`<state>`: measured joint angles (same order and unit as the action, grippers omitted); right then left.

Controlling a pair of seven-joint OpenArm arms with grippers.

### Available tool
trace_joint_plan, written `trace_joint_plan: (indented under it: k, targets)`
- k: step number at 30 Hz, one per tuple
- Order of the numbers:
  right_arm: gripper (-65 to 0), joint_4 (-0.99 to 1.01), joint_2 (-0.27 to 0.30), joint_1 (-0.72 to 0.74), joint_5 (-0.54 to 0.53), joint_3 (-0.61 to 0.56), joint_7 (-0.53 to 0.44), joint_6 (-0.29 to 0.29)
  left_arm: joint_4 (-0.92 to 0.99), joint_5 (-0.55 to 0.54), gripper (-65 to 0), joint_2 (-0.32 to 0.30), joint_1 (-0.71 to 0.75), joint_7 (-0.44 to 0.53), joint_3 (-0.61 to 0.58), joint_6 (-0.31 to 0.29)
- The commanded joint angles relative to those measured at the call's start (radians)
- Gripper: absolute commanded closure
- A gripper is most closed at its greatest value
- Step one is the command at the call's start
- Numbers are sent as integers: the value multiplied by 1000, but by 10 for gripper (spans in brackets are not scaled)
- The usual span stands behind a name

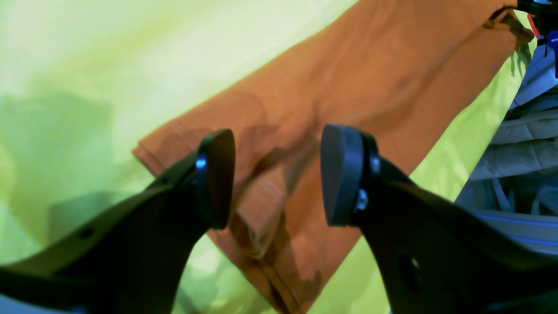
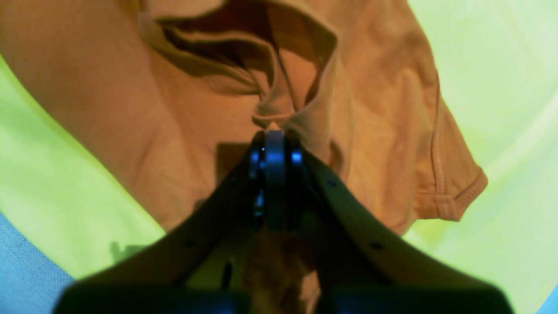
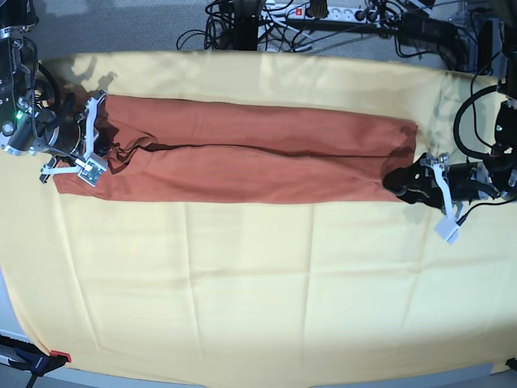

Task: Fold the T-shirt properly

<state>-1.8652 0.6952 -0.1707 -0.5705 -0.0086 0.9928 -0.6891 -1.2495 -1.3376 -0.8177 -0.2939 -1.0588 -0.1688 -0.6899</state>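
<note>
Right pincer (image 2: 274, 146), seen from its wrist cam, has its pads pressed together w/ a pinch of rust-orange fabric caught at the tip — clamped on the T-shirt (image 3: 250, 158) near the round neckline (image 2: 261, 56), whose collar edge buckles into loose folds just above the tips. A short sleeve (image 2: 453, 192) w/ stitched hem lies flat to that view's right. Left pincer (image 1: 277, 174) stands half open at the garment's opposite end, both pads apart over a hemmed edge of the cloth; fabric shows in the gap, but whether the pads touch it cannot be told. In the base view the T-shirt lies folded lengthwise into a long narrow band across the far part of the counter, running from the right arm at picture-left to the left arm at picture-right, w/ a dark crease line along its middle. Beneath it a large pale yellow cloth (image 3: 258, 283) spreads over nearly the whole counter. Cables and a power strip (image 3: 323, 12) sit along the back edge, beyond the yellow cloth.
</note>
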Motion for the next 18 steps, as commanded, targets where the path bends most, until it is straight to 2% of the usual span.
trace_joint_plan:
  k: [1,3,4,7,12,16,17,18]
  targets:
    - [-203,-11,20,12,19,10,5,12,-11,-19,-329,-32,-22,12,14,-8]
    - [-358,-11,21,14,28,10,39,37,-11,-19,-329,-47,-23,12,14,-8]
    - [-396,-14,23,14,21,10,60,37,-11,-20,-329,-56,-23,12,14,-8]
    - [-398,-53,29,13,20,11,113,39,-11,-20,-329,-87,-33,12,14,-8]
    - [-387,-187,88,13,18,12,118,74,-11,-20,-329,-142,-70,11,21,-8]
    - [-387,-208,78,13,18,18,25,142,-11,-20,-329,-169,-66,-14,124,-8]
    - [-366,-201,69,13,22,18,-21,143,-11,-21,-329,-168,-66,-37,171,-8]
    - [-312,-190,60,13,31,18,-72,143,-11,-22,-329,-166,-66,-49,217,-8]
